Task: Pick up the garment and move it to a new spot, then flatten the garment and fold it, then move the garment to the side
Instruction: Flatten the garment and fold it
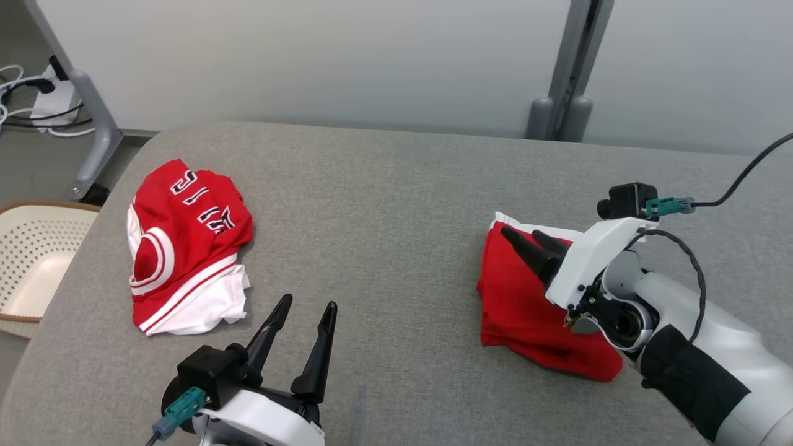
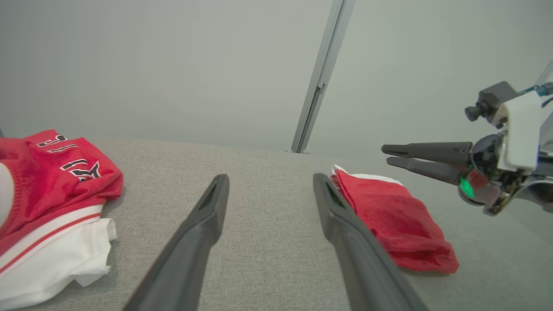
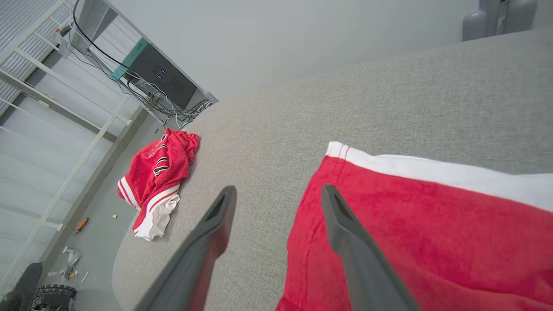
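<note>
The folded red garment [image 1: 526, 310] lies just under the right claw [image 1: 520, 233], fingers apart and empty; the left claw [image 1: 310, 302], likewise spread, sits near the crumpled jersey [image 1: 186, 248].

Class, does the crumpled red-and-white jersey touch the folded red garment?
Apart: the head view shows grey table between the crumpled red-and-white jersey and folded red garment.

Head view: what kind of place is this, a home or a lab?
Probably a lab or test room: a grey fabric-covered table beside plain partition panels, a power strip with loose cables, and a wired electronics box.
</note>
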### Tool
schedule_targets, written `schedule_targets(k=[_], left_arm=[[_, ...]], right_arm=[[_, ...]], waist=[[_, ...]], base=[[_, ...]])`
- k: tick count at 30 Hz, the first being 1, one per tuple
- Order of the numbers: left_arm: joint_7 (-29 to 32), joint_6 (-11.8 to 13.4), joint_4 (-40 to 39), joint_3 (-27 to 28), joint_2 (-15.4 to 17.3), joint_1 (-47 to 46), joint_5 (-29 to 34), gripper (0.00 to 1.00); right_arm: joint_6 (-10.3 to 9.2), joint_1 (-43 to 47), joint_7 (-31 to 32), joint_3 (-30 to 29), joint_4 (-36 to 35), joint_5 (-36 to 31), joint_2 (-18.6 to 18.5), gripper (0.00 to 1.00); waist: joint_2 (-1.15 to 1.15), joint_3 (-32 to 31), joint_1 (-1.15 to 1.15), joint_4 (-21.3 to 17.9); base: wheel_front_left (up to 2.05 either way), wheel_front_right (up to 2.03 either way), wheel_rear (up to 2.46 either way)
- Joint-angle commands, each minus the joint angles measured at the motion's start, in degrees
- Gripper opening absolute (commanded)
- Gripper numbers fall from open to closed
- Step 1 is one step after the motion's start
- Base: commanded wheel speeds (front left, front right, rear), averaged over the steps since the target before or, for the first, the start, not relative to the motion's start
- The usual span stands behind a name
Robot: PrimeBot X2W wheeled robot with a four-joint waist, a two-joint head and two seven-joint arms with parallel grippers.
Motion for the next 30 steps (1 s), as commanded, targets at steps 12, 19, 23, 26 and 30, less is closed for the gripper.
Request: schedule_targets(k=[12, 19, 23, 26, 30], left_arm=[[-0.57, 0.83, -1.25, 1.36, -0.07, 1.5, -0.87, 1.0], [-1.06, 1.29, -2.51, 4.07, -0.45, 2.55, -0.42, 1.0], [-1.11, 1.23, -3.2, 6.13, -0.71, 3.12, 0.2, 1.0], [-1.16, 0.77, -3.57, 7.32, -1.07, 3.57, 0.81, 1.0], [-1.18, 0.19, -3.7, 8.22, -1.75, 3.7, 2.02, 1.0]], right_arm=[[0.03, 1.75, -14.48, -3.38, -6.31, -4.05, -10.62, 1.0], [0.03, 5.31, -16.44, -6.87, -5.46, -7.23, -13.67, 1.0], [0.03, 8.42, -16.42, -11.88, -5.29, -10.13, -12.59, 1.0], [0.03, 10.39, -16.43, -14.57, -5.33, -12.26, -11.72, 1.0], [0.02, 11.97, -16.43, -16.81, -4.37, -15.41, -10.47, 1.0]], waist=[[0.0, -1.31, 0.0, -4.56], [0.0, -1.23, 0.0, -5.73], [0.0, -0.75, 0.0, -6.85], [0.0, -0.22, 0.0, -7.22], [0.0, 0.26, 0.0, -7.07]], base=[[0.0, 0.0, 0.0], [0.0, 0.0, 0.0], [0.0, 0.0, 0.0], [0.0, 0.0, 0.0], [0.0, 0.0, 0.0]])
